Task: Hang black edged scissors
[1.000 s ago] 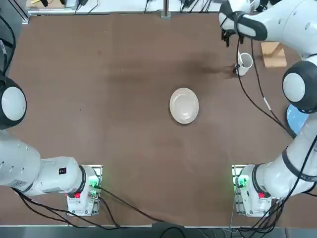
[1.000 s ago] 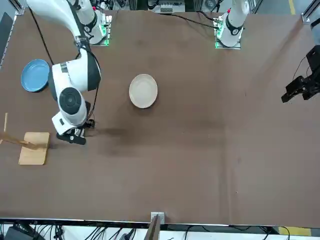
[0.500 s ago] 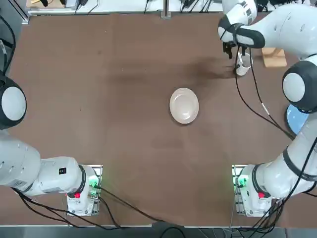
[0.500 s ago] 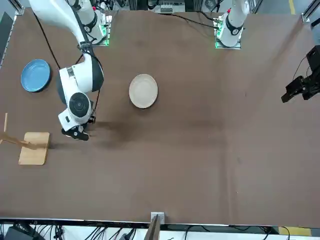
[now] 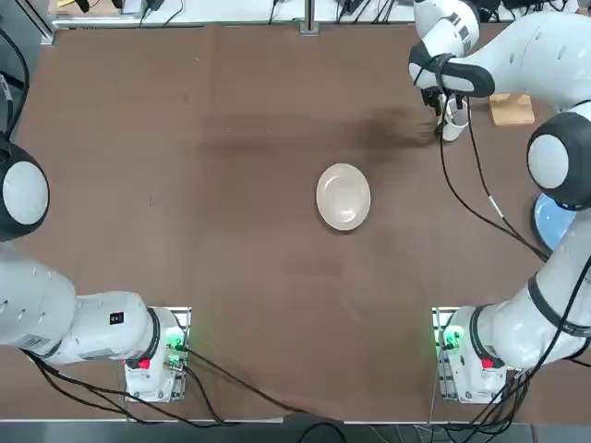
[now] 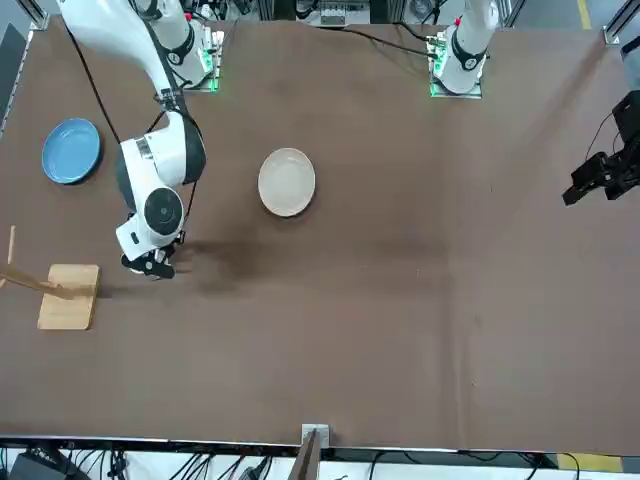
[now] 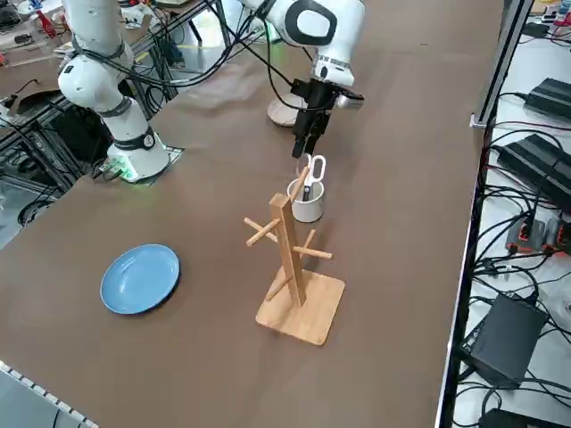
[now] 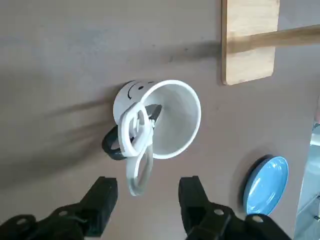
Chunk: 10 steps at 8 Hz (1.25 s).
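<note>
Top view looks straight down, arm bases at the bottom edge. Front view faces the robot from across the table (image 6: 400,330). Right side view looks down diagonally, close to the peg rack (image 7: 290,259). Wrist view sits near above the white mug (image 8: 170,120). All four share the mug area.

Over the last second I have eased my right gripper (image 8: 145,200) a little lower and across, close by the white mug (image 8: 165,120); my fingers stand apart either side of the scissors' (image 8: 137,150) handles, seemingly without touching them.
</note>
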Tool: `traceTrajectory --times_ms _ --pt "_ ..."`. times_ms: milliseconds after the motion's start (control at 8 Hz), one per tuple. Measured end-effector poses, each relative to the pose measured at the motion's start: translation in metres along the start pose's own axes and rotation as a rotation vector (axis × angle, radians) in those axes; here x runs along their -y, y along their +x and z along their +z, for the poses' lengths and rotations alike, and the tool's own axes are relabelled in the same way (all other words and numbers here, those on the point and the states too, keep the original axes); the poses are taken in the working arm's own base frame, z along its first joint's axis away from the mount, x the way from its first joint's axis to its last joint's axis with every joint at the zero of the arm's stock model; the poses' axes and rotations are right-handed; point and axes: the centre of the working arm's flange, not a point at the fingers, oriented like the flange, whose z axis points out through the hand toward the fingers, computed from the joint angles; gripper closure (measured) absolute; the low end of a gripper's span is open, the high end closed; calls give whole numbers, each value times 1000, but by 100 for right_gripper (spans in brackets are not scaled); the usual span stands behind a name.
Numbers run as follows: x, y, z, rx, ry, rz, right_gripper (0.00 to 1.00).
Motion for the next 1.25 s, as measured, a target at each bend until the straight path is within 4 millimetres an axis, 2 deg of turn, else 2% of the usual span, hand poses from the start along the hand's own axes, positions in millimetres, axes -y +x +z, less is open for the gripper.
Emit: traceTrajectory --times_ms 875,1250 --pt "7 -2 12 14 -6 -12 38" --pt "11 -1 19 18 -9 -19 47"
